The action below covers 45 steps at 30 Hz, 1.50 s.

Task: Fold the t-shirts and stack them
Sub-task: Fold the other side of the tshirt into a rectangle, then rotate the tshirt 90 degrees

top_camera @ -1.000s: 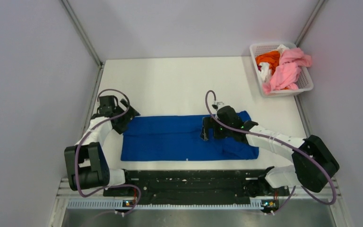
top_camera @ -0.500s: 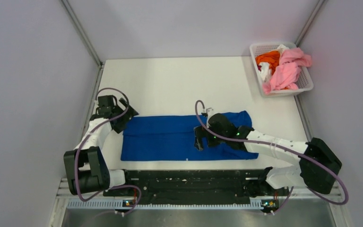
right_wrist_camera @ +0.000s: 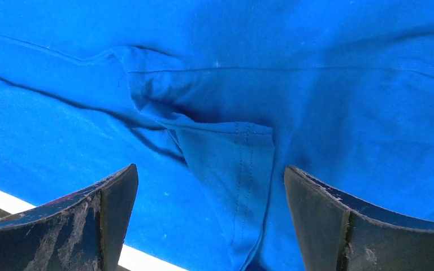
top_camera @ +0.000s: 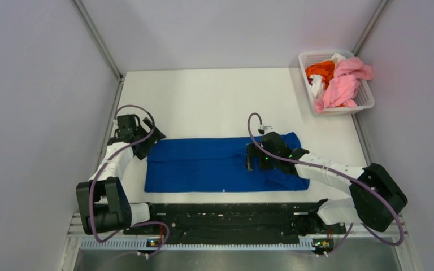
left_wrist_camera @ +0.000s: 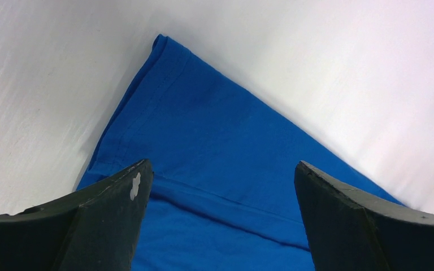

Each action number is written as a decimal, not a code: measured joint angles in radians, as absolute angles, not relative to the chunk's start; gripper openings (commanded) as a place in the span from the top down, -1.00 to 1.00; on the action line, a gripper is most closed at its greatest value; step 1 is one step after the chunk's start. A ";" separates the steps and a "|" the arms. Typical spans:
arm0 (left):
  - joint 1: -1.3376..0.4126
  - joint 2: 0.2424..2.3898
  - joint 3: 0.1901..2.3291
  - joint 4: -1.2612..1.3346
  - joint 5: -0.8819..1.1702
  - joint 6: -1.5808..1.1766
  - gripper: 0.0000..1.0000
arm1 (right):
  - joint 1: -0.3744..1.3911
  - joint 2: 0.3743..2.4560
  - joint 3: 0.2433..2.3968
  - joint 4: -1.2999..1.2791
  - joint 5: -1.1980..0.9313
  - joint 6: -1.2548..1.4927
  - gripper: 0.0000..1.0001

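A royal blue t-shirt (top_camera: 203, 166) lies flat on the table as a long folded band, its plain side up. My left gripper (top_camera: 147, 142) hovers open over the shirt's far left corner; the left wrist view shows that corner (left_wrist_camera: 203, 124) between and beyond the wide jaws of the left gripper (left_wrist_camera: 221, 165). My right gripper (top_camera: 252, 158) is open above the shirt's right half. In the right wrist view a folded sleeve hem (right_wrist_camera: 231, 164) lies under the right gripper (right_wrist_camera: 210, 169). Neither gripper holds cloth. Pink (top_camera: 342, 84), orange (top_camera: 320, 70) and white (top_camera: 316, 84) t-shirts are bunched in the basket.
The white lattice basket (top_camera: 367, 103) stands at the table's far right corner. Bare white table (top_camera: 203, 101) stretches behind the blue shirt. Grey walls close the left, right and back sides. The arms' black base rail (top_camera: 226, 217) runs along the near edge.
The right gripper swung left and nearer over the shirt, then came back to the right, staying open. The left arm and the shirt have not visibly moved.
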State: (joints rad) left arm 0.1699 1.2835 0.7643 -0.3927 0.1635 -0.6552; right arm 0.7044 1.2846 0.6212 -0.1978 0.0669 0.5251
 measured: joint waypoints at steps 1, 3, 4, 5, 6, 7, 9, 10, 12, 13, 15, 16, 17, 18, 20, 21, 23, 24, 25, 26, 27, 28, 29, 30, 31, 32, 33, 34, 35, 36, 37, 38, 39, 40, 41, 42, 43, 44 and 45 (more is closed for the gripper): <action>0.170 1.283 0.762 -0.393 0.163 -0.654 -0.98 | 0.704 1.298 0.621 -0.194 0.063 0.525 -0.97; 0.170 1.283 0.759 -0.393 0.163 -0.653 -0.98 | 0.704 1.325 0.621 -0.178 0.047 0.525 -0.97; 0.170 1.283 0.758 -0.395 0.163 -0.652 -0.98 | 0.704 1.332 0.621 -0.170 0.042 0.525 -0.97; 0.170 1.283 0.758 -0.395 0.163 -0.651 -0.98 | 0.704 1.340 0.621 -0.160 0.034 0.525 -0.97; 0.170 1.283 0.758 -0.395 0.162 -0.651 -0.98 | 0.704 1.345 0.622 -0.155 0.027 0.525 -0.97; 0.170 1.283 0.758 -0.395 0.160 -0.651 -0.98 | 0.704 1.350 0.622 -0.149 0.014 0.525 -0.97; 0.170 1.283 0.758 -0.396 0.159 -0.651 -0.98 | 0.704 1.357 0.622 -0.136 -0.018 0.525 -0.97; 0.170 1.283 0.758 -0.396 0.158 -0.651 -0.98 | 0.705 1.358 0.622 -0.131 -0.036 0.525 -0.97; 0.170 1.283 0.758 -0.396 0.156 -0.651 -0.98 | 0.714 1.358 0.622 -0.119 -0.056 0.525 -0.97; 0.170 1.283 0.758 -0.396 0.155 -0.651 -0.98 | 0.725 1.358 0.623 -0.113 -0.066 0.524 -0.97; 0.170 1.283 0.758 -0.396 0.155 -0.651 -0.98 | 0.758 1.357 0.625 -0.112 -0.077 0.524 -0.97; 0.170 1.283 0.758 -0.396 0.155 -0.651 -0.98 | 0.780 1.357 0.629 -0.114 -0.081 0.524 -0.97; 0.170 1.283 0.758 -0.396 0.153 -0.651 -0.98 | 0.804 1.358 0.634 -0.114 -0.086 0.524 -0.97; 0.170 1.283 0.758 -0.396 0.152 -0.651 -0.98 | 0.829 1.360 0.643 -0.115 -0.092 0.527 -0.98; 0.170 1.283 0.758 -0.397 0.147 -0.651 -0.98 | 0.892 1.383 0.675 -0.107 -0.110 0.537 -0.97; 0.170 1.283 0.758 -0.397 0.142 -0.651 -0.98 | 0.921 1.398 0.691 -0.101 -0.119 0.543 -0.97; 0.170 1.283 0.758 -0.402 0.139 -0.650 -0.98 | 0.997 1.444 0.743 -0.101 -0.129 0.545 -0.97; 0.170 1.283 0.758 -0.405 0.138 -0.650 -0.98 | 1.030 1.462 0.766 -0.104 -0.128 0.545 -0.97; 0.170 1.283 0.758 -0.407 0.138 -0.650 -0.98 | 1.056 1.472 0.784 -0.111 -0.123 0.544 -0.97; 0.170 1.283 0.758 -0.408 0.139 -0.650 -0.98 | 1.075 1.474 0.794 -0.119 -0.117 0.544 -0.97; 0.170 1.283 0.758 -0.409 0.145 -0.649 -0.98 | 1.089 1.470 0.800 -0.126 -0.105 0.544 -0.97; 0.170 1.283 0.758 -0.409 0.151 -0.649 -0.98 | 1.095 1.461 0.801 -0.132 -0.090 0.545 -0.97; 0.170 1.283 0.758 -0.409 0.167 -0.649 -0.98 | 1.097 1.449 0.801 -0.148 -0.064 0.546 -0.98; 0.168 1.283 0.758 -0.408 0.180 -0.649 -0.98 | 1.095 1.432 0.801 -0.169 -0.035 0.553 -0.97; 0.162 1.283 0.759 -0.408 0.195 -0.649 -0.98 | 1.092 1.409 0.799 -0.192 0.001 0.562 -0.97; 0.155 1.283 0.759 -0.407 0.201 -0.652 -0.98 | 1.088 1.386 0.798 -0.210 0.029 0.573 -0.97; 0.134 1.283 0.762 -0.407 0.205 -0.654 -0.98 | 1.082 1.351 0.789 -0.220 0.064 0.595 -0.97; 0.109 1.283 0.767 -0.408 0.209 -0.656 -0.98 | 1.075 1.318 0.776 -0.227 0.092 0.621 -0.97; 0.078 1.287 0.774 -0.408 0.212 -0.659 -0.98 | 1.060 1.274 0.752 -0.230 0.120 0.661 -0.97; 0.036 1.295 0.787 -0.407 0.216 -0.661 -0.98 | 1.040 1.236 0.727 -0.233 0.139 0.699 -0.97; -0.003 1.307 0.802 -0.405 0.220 -0.662 -0.98 | 1.013 1.203 0.698 -0.233 0.157 0.738 -0.97; -0.038 1.324 0.817 -0.400 0.224 -0.663 -0.98 | 0.983 1.179 0.669 -0.237 0.171 0.774 -0.97; -0.068 1.343 0.831 -0.394 0.228 -0.664 -0.98 | 0.954 1.164 0.643 -0.245 0.183 0.811 -0.97; -0.096 1.366 0.839 -0.384 0.235 -0.664 -0.98 | 0.928 1.158 0.617 -0.253 0.192 0.842 -0.97; -0.115 1.386 0.841 -0.374 0.239 -0.664 -0.98 | 0.901 1.159 0.588 -0.263 0.198 0.874 -0.97; -0.123 1.404 0.841 -0.372 0.242 -0.666 -0.98 | 0.879 1.162 0.562 -0.274 0.202 0.899 -0.97; -0.126 1.422 0.839 -0.369 0.243 -0.668 -0.98 | 0.861 1.166 0.543 -0.280 0.202 0.915 -0.97; -0.125 1.436 0.835 -0.366 0.243 -0.671 -0.98 | 0.839 1.173 0.524 -0.282 0.201 0.929 -0.98; -0.125 1.451 0.828 -0.359 0.243 -0.672 -0.98 | 0.810 1.185 0.514 -0.277 0.190 0.945 -0.97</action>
